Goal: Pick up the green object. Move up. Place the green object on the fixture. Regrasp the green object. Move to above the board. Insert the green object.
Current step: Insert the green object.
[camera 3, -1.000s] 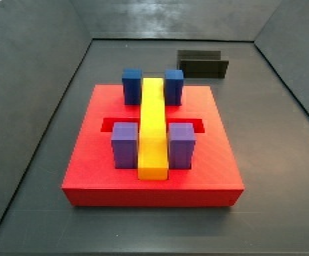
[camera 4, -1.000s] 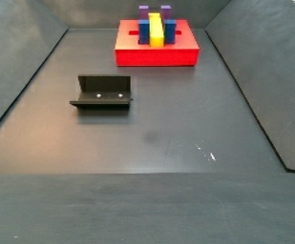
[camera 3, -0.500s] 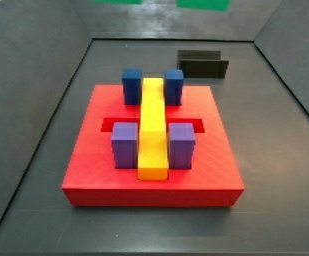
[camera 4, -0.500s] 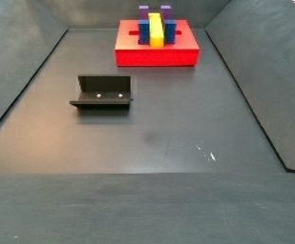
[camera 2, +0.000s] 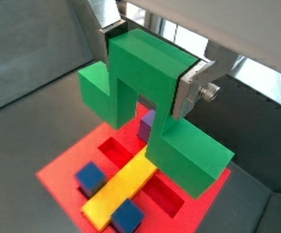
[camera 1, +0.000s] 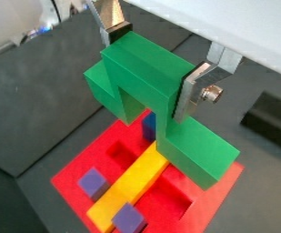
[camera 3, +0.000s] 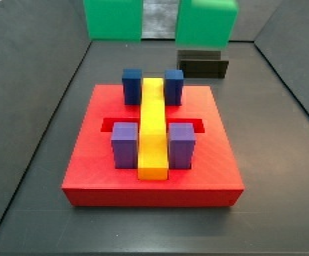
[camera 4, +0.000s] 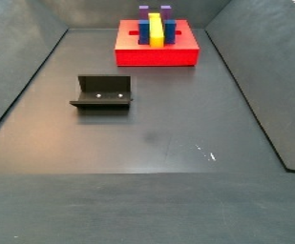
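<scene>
— One green object (camera 1: 149,86), and I have it clamped by its raised centre in the pincer (camera 1: 155,56), hanging high above the board (camera 1: 209,187); its lobes show at the upper edge of a side view (camera 3: 160,18).

— What worries you from here?

— Coming down skewed, I judge. If the lobes miss the recessed slots, they could catch on the yellow bar (camera 3: 151,125) or the blocks and jam, or twist in the pads.

— Count the rest for me.

— One yellow bar, two blue blocks (camera 3: 153,86), two purple blocks (camera 3: 154,145), one board. One fixture (camera 4: 102,94) sits bare on the floor, well apart from the board.
</scene>
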Robot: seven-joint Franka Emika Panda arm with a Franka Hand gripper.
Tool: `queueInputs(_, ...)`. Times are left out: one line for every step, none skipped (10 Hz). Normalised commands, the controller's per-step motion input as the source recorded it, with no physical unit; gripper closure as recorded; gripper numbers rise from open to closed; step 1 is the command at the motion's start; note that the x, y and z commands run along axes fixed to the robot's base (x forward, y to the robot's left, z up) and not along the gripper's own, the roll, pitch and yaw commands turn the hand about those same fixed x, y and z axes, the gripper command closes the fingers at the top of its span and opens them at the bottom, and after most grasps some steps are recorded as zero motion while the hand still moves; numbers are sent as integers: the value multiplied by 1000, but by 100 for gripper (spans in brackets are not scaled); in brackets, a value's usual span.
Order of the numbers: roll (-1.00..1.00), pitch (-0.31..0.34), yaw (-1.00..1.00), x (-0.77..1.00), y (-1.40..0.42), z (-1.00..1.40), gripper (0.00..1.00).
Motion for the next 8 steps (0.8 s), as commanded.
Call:
queueInputs(-233,-110,117,-100,-157,-531,100)
queueInputs(-300,-176,229,-51,0,-346,100)
queueInputs(-304,-183,294,-9,0,-334,100)
queueInputs(-296,-150,386,0,97,-380,100)
queueInputs(-257,-133,437,40,83,-366,100)
queueInputs(-186,-134,411,26,0,-403,100)
queueInputs(0,-99,274,74,-51,-460,100)
queueInputs(146,-101,220,60,-83,-483,100)
